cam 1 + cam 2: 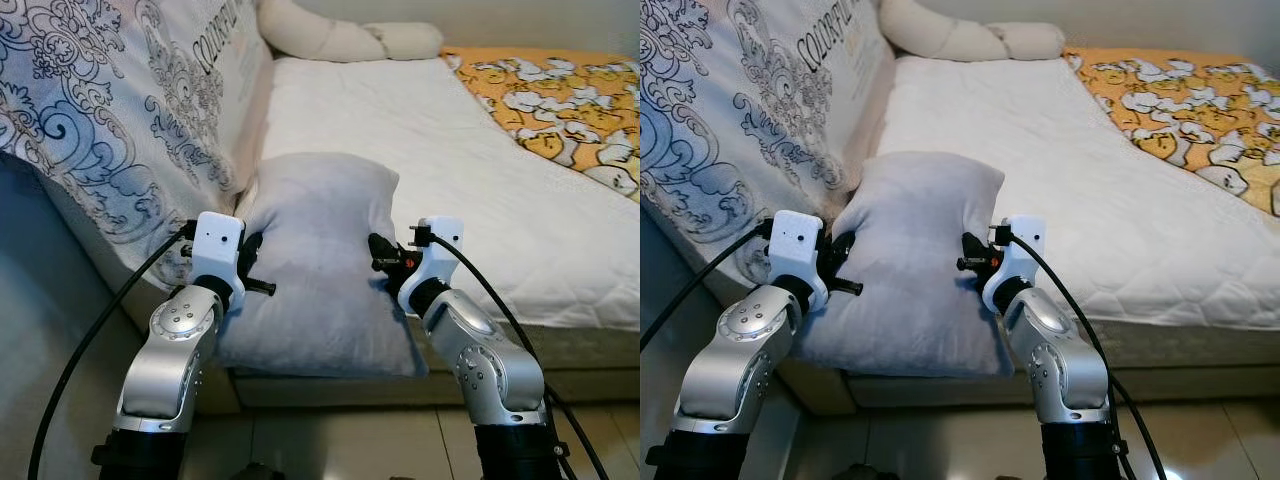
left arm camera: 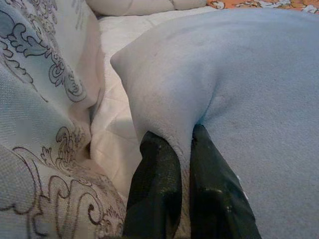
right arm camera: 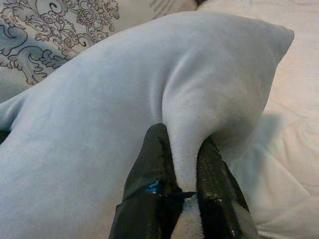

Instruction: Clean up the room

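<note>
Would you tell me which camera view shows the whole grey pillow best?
The left eye view: the grey pillow shows whole, held up partly over the white mattress, with the left gripper and right gripper pinching its sides. The right eye view matches; each wrist view gives a close fold between fingers.

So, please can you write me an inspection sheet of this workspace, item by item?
Surface: white quilted mattress, its front edge above the tiled floor.
Job's things: grey pillow at the mattress edge, overhanging it.
Clutter: orange patterned blanket; cream bolster at the far end.
Grippers: left gripper and right gripper each pinch a fold of the pillow.
Cables: black cables along both arms.
Surroundings: patterned cover on the left.
</note>
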You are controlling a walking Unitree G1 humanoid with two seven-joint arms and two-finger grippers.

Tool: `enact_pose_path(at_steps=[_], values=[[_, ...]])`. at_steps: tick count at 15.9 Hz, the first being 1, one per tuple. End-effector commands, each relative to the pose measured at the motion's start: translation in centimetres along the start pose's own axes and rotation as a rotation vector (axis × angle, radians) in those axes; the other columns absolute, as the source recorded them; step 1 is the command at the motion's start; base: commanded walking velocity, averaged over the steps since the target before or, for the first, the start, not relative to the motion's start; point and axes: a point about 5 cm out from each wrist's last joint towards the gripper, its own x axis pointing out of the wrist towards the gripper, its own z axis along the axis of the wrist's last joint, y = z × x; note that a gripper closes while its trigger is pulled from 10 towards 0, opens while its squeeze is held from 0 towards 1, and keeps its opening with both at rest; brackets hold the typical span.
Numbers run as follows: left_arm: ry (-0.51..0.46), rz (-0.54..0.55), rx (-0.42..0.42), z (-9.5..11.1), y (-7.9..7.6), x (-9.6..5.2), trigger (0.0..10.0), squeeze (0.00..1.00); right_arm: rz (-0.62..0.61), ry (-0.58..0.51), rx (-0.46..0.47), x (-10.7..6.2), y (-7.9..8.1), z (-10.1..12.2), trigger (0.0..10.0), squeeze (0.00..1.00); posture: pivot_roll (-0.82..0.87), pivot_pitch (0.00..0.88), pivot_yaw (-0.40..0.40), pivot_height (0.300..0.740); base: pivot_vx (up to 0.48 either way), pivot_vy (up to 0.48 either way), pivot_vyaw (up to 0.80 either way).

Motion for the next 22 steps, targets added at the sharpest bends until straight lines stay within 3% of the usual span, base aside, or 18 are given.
enact_pose_path(at_steps=[1,8,22], values=[[-0.046,0.028,0.014,0.85,0.36,-0.19,10.0,0.00,-0.014,-0.035,-0.003,-0.07,-0.41,0.93,10.0,0.00,-0.09,0.000,0.000,0.740,0.000,0.000,0.00],[-0.045,0.023,0.007,0.80,0.27,-0.11,10.0,0.00,-0.006,-0.033,-0.009,0.43,-0.35,1.17,10.0,0.00,-0.09,0.000,-0.006,0.740,0.000,0.000,0.00],[-0.027,0.025,-0.002,0.43,0.32,-0.19,10.0,0.00,-0.011,-0.023,-0.005,0.52,-0.43,1.15,10.0,0.00,-0.09,0.000,-0.012,0.740,0.260,0.000,0.00]])
